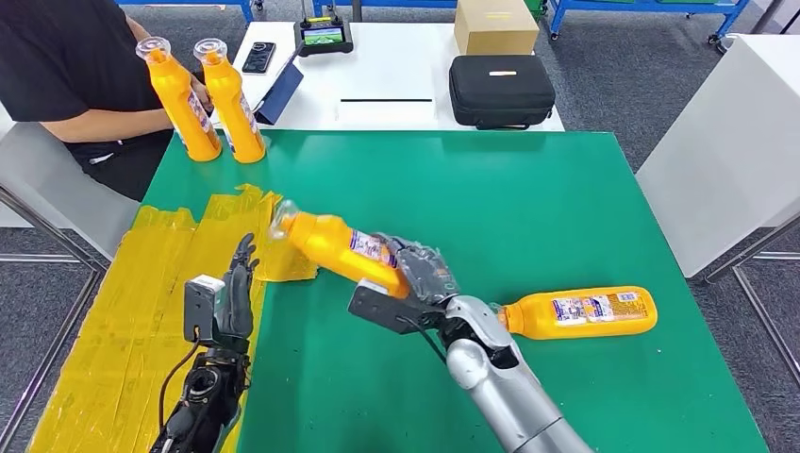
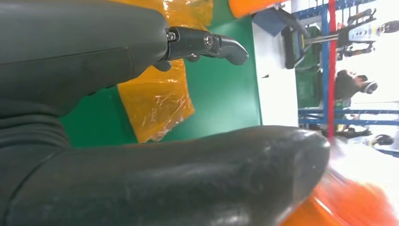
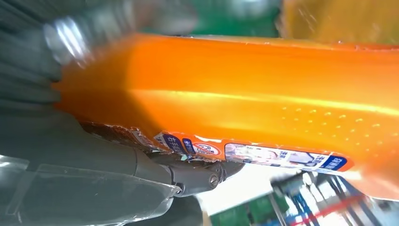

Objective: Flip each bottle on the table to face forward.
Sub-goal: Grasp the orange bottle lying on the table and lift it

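My right hand (image 1: 422,271) grips an orange bottle (image 1: 337,245) by its lower body and holds it tilted above the green table (image 1: 528,208), its clear cap pointing left. The same orange bottle (image 3: 263,103) lies against my right hand's fingers (image 3: 188,176) in the right wrist view. A second orange bottle (image 1: 583,312) lies on its side to the right of my right arm. Two more orange bottles (image 1: 203,94) stand upright at the far left corner. My left hand (image 1: 229,294) hovers over the table's left part with fingers straight, holding nothing; its thumb (image 2: 188,179) shows in the left wrist view.
Crumpled yellow tape (image 1: 160,283) covers the table's left part. A person in black (image 1: 66,66) sits at the far left, near the upright bottles. A white table (image 1: 396,75) behind holds a black case (image 1: 500,90), a cardboard box (image 1: 494,25), a controller and a phone.
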{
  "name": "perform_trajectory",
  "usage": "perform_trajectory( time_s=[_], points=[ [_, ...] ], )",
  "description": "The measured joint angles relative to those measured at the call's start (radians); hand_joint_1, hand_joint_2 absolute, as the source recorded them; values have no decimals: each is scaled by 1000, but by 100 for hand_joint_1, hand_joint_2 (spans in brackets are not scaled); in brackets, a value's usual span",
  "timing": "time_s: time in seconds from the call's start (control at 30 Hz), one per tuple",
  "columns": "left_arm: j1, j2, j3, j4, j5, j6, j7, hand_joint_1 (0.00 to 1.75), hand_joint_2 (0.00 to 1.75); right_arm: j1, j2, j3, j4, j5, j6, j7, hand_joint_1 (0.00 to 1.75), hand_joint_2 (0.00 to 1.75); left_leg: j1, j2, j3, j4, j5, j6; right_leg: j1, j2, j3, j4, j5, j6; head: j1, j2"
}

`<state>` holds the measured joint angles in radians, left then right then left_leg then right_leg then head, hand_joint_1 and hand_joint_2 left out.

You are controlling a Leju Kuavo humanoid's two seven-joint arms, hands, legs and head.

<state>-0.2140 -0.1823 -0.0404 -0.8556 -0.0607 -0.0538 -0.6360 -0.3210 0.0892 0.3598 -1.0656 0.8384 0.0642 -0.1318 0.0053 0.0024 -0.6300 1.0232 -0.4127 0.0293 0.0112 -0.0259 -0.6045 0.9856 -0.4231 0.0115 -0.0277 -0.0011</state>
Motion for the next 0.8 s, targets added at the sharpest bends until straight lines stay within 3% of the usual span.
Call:
perform_trajectory(
  time_s=[0.07, 0.17, 0.37, 0.6, 0.8],
  points=[
    [5, -1, 10, -15, 42, -26, 2, 0, 175, 23, 0, -20, -55, -50, -35, -42, 175, 175, 0, 0, -1, 0, 0, 0, 0, 0, -1, 0, 0, 0, 0, 0],
    [11, -4, 21, -34, 122, -76, 7, 0, 175, 53, 3, -45, -140, -134, -83, -94, 175, 175, 0, 0, -3, 0, 0, 0, 0, 0, -3, 0, 0, 0, 0, 0],
    [19, -30, 26, -57, 215, -173, 33, 0, 175, 75, 22, -52, -212, -233, -111, -118, 175, 175, 0, 0, -3, 0, 0, 0, 0, 0, -3, 0, 0, 0, 0, 0],
    [59, -77, -17, -154, 276, -234, 77, 0, 175, 63, 104, 4, -86, -285, -240, -199, 175, 175, 0, 0, -4, 0, 0, 0, 0, 0, -4, 0, 0, 0, 0, 0],
    [78, -95, -50, -210, 283, -230, 92, 0, 175, 58, 158, 46, -5, -297, -264, -211, 175, 175, 0, 0, -4, 0, 0, 0, 0, 0, -4, 0, 0, 0, 0, 0]
  ],
)
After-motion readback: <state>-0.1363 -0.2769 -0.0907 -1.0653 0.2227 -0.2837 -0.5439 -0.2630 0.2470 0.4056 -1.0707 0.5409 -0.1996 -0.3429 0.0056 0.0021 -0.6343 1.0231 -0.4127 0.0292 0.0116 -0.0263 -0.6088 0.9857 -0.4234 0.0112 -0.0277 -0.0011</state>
